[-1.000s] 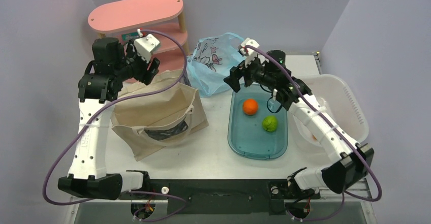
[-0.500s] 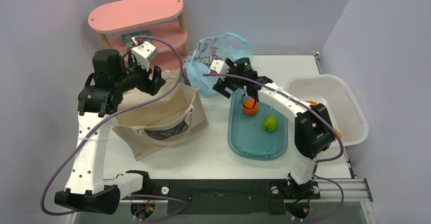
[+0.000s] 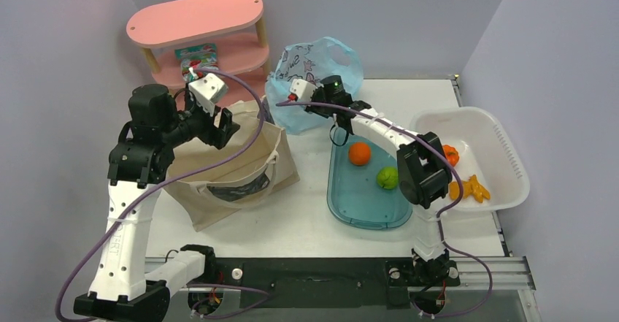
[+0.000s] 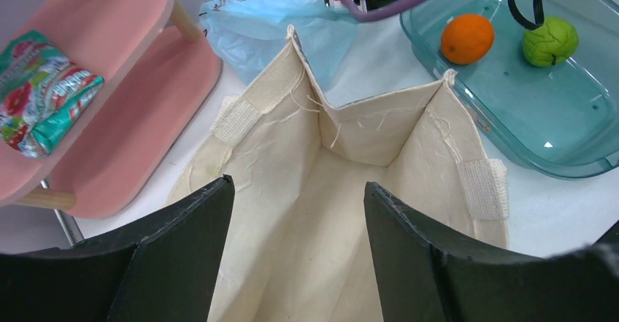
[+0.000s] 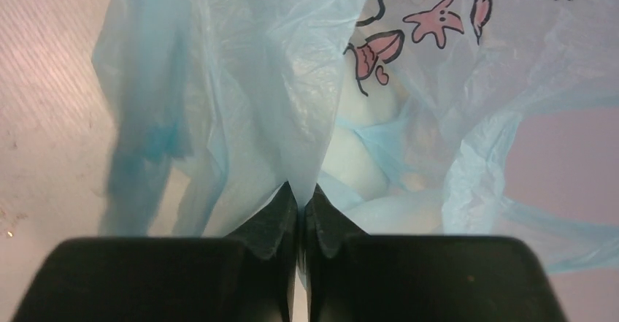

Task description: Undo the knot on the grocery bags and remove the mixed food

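The light blue grocery bag [image 3: 315, 70] stands at the back of the table between the pink shelf and the teal tub. My right gripper [image 5: 301, 198] is shut on a fold of its thin film [image 5: 255, 81]; from above it sits at the bag's front left [image 3: 290, 101]. An orange fruit [image 3: 359, 153] and a green fruit [image 3: 387, 177] lie in the teal tub [image 3: 365, 209]. A printed snack packet [image 4: 44, 92] rests on the shelf. My left gripper [image 4: 298, 185] hangs open over the mouth of the beige tote [image 4: 321, 190], holding nothing.
The pink shelf [image 3: 193, 15] stands at the back left. A white basin [image 3: 511, 154] at the right holds orange pieces [image 3: 467, 188]. The beige tote [image 3: 226, 165] fills the left middle of the table, its rim near the blue bag.
My right arm swung left from above the tub to the blue bag, and its jaws went from open to shut on the film. The left gripper sank slightly toward the tote.
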{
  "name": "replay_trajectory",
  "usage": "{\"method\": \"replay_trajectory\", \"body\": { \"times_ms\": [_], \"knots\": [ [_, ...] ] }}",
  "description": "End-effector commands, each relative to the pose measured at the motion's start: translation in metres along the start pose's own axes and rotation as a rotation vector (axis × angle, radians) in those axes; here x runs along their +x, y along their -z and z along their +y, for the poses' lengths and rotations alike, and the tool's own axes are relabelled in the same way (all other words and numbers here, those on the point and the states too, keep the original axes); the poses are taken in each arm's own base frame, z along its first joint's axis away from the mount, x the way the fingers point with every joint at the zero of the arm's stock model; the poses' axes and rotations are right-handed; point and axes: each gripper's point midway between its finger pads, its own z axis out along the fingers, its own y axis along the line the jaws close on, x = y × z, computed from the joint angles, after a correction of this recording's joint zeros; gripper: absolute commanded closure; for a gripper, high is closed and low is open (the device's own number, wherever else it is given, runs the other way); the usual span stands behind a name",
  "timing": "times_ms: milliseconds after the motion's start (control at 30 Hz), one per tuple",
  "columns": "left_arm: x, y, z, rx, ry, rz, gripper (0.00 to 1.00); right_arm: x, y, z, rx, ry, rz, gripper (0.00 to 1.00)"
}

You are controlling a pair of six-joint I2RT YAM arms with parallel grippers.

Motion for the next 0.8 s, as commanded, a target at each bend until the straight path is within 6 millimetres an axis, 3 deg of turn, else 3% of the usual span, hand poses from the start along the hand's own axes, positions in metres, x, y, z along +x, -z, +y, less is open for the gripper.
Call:
{"method": "replay_trajectory", "body": {
  "times_ms": [0, 167, 400, 533, 667, 767],
  "knots": [
    [-0.027, 0.006, 0.001, -0.010, -0.064, -0.107, 0.36, -0.053, 0.040, -0.064, 0.103, -0.141, -0.163, 1.00],
    [-0.044, 0.006, 0.003, -0.025, -0.072, -0.175, 0.36, -0.097, 0.103, -0.128, 0.088, -0.461, -0.410, 1.00],
    [-0.079, -0.003, -0.006, 0.027, -0.098, -0.274, 0.36, -0.154, 0.190, -0.172, -0.010, -0.703, -0.749, 1.00],
    [-0.097, -0.008, -0.019, 0.074, -0.198, -0.294, 0.36, -0.178, 0.236, -0.182, -0.049, -0.768, -0.867, 1.00],
    [-0.119, -0.006, -0.025, 0.061, -0.372, -0.338, 0.36, -0.192, 0.273, -0.176, -0.088, -0.776, -0.927, 1.00],
    [-0.136, -0.003, -0.026, 0.018, -0.471, -0.385, 0.36, -0.190, 0.280, -0.163, -0.116, -0.769, -0.924, 1.00]
  ]
}}
